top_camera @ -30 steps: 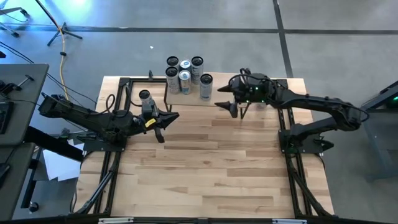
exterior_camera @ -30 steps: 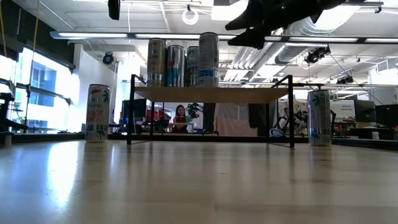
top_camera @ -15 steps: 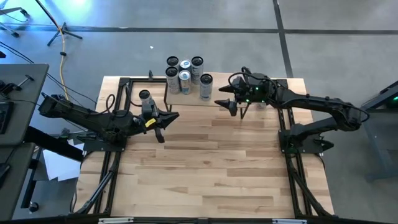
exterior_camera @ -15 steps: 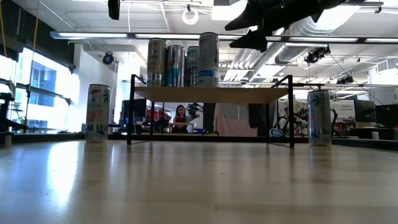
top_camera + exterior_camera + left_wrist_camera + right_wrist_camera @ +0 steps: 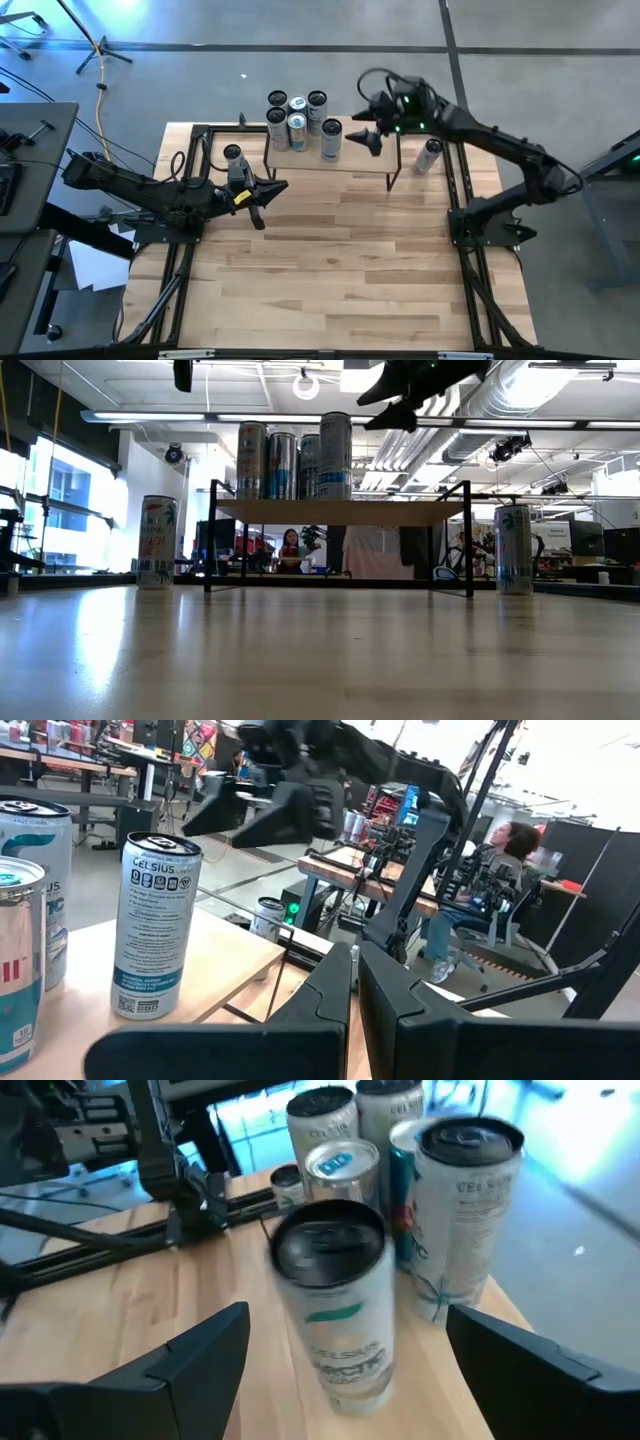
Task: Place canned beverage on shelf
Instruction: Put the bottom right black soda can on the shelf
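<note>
You have the shelf (image 5: pixel 330 160) standing at the far edge of the table (image 5: pixel 340 270), and it serves as the reference for everything else here. Six cans stand upright on its board: five bunched together in a cluster (image 5: pixel 296 114) toward its left end, and one white Celsius can (image 5: pixel 331 139) a little apart, just to the right of that bunch. Your right gripper (image 5: pixel 366 134) hovers in the air above the shelf, just beside that lone can on its right side; its fingers are spread wide and hold nothing. In the right wrist view the white can (image 5: pixel 335 1317) sits squarely between the two dark fingers (image 5: pixel 190 1355), not touched by either, with the clustered cans behind it. Off the shelf's right end, another can (image 5: pixel 429 156) stands upright on the table, near the shelf's right legs. Off the shelf's left end, one more can (image 5: pixel 233 157) stands on the table, just beyond the left legs. Your left gripper (image 5: pixel 262 193) waits in front of the shelf's left end, high over the table with its jaws pressed together and empty. From table height, the shelf's board (image 5: pixel 340 511) carries the cans (image 5: pixel 295 460) on top, with the two loose cans flanking its legs.
</note>
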Available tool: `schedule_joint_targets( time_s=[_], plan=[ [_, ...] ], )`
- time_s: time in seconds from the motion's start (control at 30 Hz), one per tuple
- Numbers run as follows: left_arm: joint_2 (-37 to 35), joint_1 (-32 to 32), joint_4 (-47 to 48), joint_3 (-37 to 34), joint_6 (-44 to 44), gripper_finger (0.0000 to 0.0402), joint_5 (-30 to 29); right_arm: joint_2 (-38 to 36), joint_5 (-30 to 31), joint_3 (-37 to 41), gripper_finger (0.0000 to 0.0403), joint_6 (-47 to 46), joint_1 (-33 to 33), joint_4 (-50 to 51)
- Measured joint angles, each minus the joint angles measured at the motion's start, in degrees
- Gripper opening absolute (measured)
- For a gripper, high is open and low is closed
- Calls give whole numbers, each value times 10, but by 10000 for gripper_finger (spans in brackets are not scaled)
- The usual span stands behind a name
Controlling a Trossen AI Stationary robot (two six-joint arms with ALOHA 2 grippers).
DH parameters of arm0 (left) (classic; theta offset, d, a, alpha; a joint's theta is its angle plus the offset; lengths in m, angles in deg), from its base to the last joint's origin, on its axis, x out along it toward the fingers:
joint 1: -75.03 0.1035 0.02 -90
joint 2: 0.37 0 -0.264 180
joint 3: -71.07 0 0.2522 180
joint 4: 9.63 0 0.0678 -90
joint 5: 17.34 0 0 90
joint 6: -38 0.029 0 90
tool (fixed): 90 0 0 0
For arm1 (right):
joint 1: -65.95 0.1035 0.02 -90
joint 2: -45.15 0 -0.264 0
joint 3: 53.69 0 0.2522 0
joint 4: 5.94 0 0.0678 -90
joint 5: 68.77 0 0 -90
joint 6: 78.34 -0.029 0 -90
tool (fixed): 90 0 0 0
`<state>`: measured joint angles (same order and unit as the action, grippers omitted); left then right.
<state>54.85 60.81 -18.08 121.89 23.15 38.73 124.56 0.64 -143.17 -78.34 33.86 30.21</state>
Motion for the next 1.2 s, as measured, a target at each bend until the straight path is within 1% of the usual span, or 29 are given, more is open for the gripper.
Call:
schedule_joint_targets(
  time_s=[0.13, 0.3, 0.43, 0.63, 0.8, 0.97, 1.2],
  plan=[
    [0, 0, 0, 0, 0, 0, 0, 43, -57, -56, 323, 27, -25, 37],
    [0, 0, 1, 0, 0, 0, 0, 98, -140, -106, 323, 39, -32, 52],
    [0, 0, 1, 0, 0, 0, 0, 131, -157, -140, 323, 47, -33, 65],
    [0, 0, 1, 0, 0, 0, 0, 175, -220, -172, 323, 55, -33, 83],
    [0, 0, 1, 0, 0, 0, 0, 191, -229, -173, 323, 76, -33, 88],
    [0, 0, 1, 0, 0, 0, 0, 190, -215, -173, 323, 86, -33, 83],
    [0, 8, 2, 0, 0, 0, 1, 192, -215, -173, 323, 95, -17, 86]
  ],
)
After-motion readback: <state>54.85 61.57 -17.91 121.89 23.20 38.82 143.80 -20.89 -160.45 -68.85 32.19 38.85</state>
